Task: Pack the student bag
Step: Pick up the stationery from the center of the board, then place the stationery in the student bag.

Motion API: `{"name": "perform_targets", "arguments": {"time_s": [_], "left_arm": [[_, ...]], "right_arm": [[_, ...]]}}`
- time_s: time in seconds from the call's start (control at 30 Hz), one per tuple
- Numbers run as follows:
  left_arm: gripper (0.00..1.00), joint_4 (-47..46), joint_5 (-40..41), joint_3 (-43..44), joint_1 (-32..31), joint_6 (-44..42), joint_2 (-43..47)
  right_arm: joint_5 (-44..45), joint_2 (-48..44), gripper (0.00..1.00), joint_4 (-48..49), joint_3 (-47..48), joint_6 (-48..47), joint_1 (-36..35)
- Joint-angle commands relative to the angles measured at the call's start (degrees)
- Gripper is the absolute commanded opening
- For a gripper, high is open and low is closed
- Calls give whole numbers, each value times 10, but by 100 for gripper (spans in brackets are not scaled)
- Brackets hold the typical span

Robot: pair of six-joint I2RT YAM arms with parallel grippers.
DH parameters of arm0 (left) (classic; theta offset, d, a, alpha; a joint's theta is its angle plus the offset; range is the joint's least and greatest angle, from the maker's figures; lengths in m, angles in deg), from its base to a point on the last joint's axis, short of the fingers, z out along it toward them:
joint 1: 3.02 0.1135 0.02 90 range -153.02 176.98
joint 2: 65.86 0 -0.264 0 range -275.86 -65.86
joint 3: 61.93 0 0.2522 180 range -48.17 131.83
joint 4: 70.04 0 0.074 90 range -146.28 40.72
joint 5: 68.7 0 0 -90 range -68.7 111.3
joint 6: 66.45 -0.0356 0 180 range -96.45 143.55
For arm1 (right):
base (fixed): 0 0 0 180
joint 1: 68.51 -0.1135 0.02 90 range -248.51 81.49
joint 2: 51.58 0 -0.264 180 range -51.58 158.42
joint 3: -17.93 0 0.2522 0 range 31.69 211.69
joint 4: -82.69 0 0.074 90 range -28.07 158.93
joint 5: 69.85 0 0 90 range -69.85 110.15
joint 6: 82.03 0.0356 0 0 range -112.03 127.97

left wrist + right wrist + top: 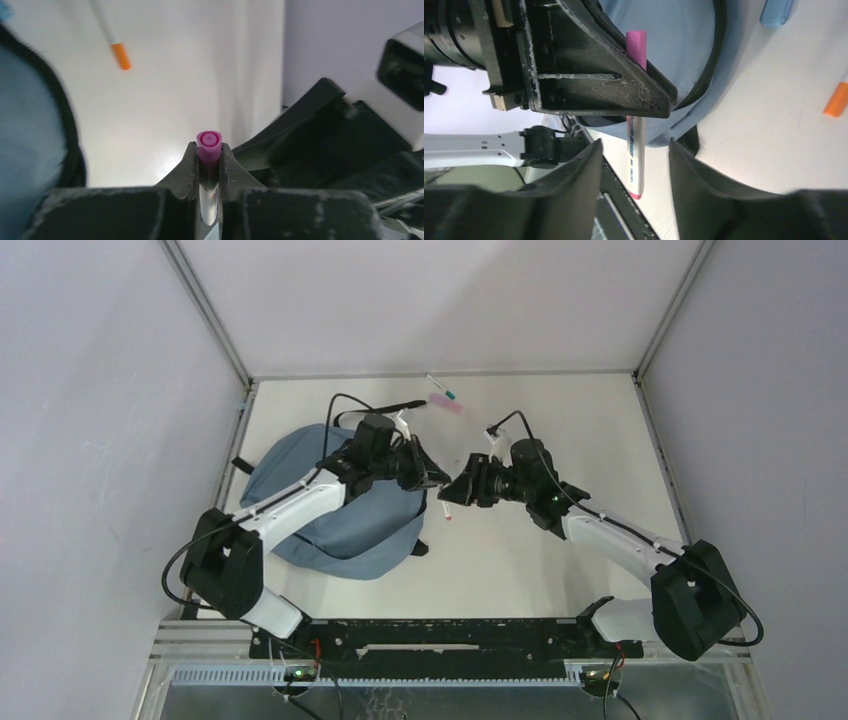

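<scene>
My black left end effector (208, 156) holds a white marker (209, 141) with a magenta cap, a magenta end band and blue lettering. My right end effector (634, 146) is black too. At left, the slate-blue student bag (330, 510) has black trim. A white pen (121, 56) with an orange tip lies on the off-white surface (520, 570).

Robotics laboratory test cell. A white table (520, 570) is boxed in on three sides by plain pale-grey panels (90, 390) set in aluminium frame posts (205, 310). A left arm (290, 510) and a right arm (620, 535), with exposed cables (335, 405), are bolted to a black rail (440, 635) at the near edge.
</scene>
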Motion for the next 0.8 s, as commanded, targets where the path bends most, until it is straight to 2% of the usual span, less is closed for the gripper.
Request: {"name": "perform_targets", "arguments": {"time_s": [0.0, 0.07, 0.13, 0.2, 0.3, 0.43, 0.57, 0.67, 0.77], "left_arm": [[0, 153, 96, 79, 10, -122, 42], [0, 267, 186, 129, 16, -192, 47], [0, 363, 290, 173, 23, -247, 51], [0, 432, 422, 202, 25, -286, 57], [0, 492, 541, 222, 26, -320, 59], [0, 477, 614, 211, 26, -355, 49], [0, 400, 632, 189, 26, -404, 40], [0, 367, 678, 176, 26, -454, 34], [0, 343, 681, 167, 27, -502, 22]], "right_arm": [[21, -12, 73, 7, 22, 2, -6], [36, -30, 80, -14, 23, -10, -4], [52, -50, 82, -41, 23, -22, 3], [64, -67, 82, -74, 22, -39, 14], [70, -79, 82, -106, 22, -54, 33], [66, -75, 82, -113, 22, -59, 43], [58, -64, 82, -100, 22, -50, 42], [58, -59, 82, -96, 21, -46, 39], [54, -58, 82, -88, 15, -42, 39]]}}
